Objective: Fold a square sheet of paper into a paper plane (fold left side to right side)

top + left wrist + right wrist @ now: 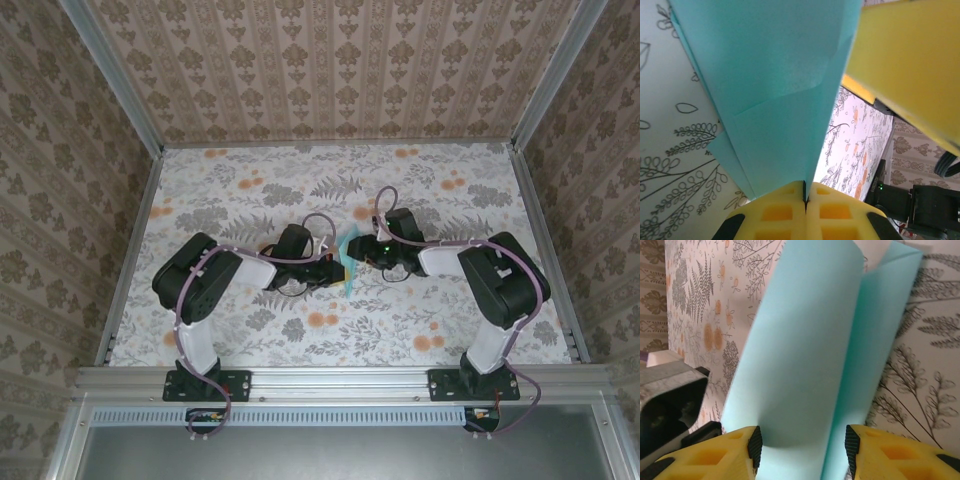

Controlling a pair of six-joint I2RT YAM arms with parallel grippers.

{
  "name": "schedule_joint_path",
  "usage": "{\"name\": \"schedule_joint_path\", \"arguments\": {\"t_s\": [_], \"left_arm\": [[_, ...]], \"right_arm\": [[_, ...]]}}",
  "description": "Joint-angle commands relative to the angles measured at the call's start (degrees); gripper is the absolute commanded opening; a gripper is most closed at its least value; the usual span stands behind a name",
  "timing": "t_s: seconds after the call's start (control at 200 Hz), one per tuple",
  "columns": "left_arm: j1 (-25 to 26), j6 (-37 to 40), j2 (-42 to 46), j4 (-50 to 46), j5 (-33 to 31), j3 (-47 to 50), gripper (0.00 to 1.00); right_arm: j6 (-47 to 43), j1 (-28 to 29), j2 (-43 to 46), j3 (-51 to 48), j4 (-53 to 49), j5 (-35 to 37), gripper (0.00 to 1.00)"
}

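From above, a sliver of the thin, light-turquoise sheet of paper (347,268) stands between the left pincer (333,270) and the right pincer (360,256), over the flower-patterned counter (400,320). The left wrist view adds the left pincer (805,199) closed tight on the sheet's creased tip, the paper fanning away ahead of it. The right wrist view adds the right pincer (802,442), jaws apart, with the folded sheet bulging in the gap between them

From where I stand, a pale surface (420,200) printed with grey ferns and orange blossoms is boxed in on three sides by beige damask-wallpapered walls (330,70). Silver aluminium rails (340,378) frame its edges, and a grey slotted strip (340,415) runs along the near side. The light is soft and even.
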State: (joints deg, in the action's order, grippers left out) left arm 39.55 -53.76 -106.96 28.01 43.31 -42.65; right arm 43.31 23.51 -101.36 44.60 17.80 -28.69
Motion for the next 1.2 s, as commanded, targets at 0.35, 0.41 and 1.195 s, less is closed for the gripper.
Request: {"name": "schedule_joint_path", "arguments": {"t_s": [0.35, 0.41, 1.195], "left_arm": [[-1.05, -3.26, -2.19, 5.25, 1.16, 1.89, 0.04], [-1.10, -3.39, -2.29, 5.26, 1.23, 1.91, 0.05], [-6.22, 2.93, 9.88, -9.10, 0.46, 1.68, 0.53]], "right_arm": [[-1.21, 1.43, -2.57, 4.43, -10.08, 4.65, 0.45], [-1.20, 1.34, -2.80, 4.60, -10.70, 4.97, 0.45], [-1.91, 1.63, -4.72, 6.02, -13.57, 5.83, 0.44]]}}
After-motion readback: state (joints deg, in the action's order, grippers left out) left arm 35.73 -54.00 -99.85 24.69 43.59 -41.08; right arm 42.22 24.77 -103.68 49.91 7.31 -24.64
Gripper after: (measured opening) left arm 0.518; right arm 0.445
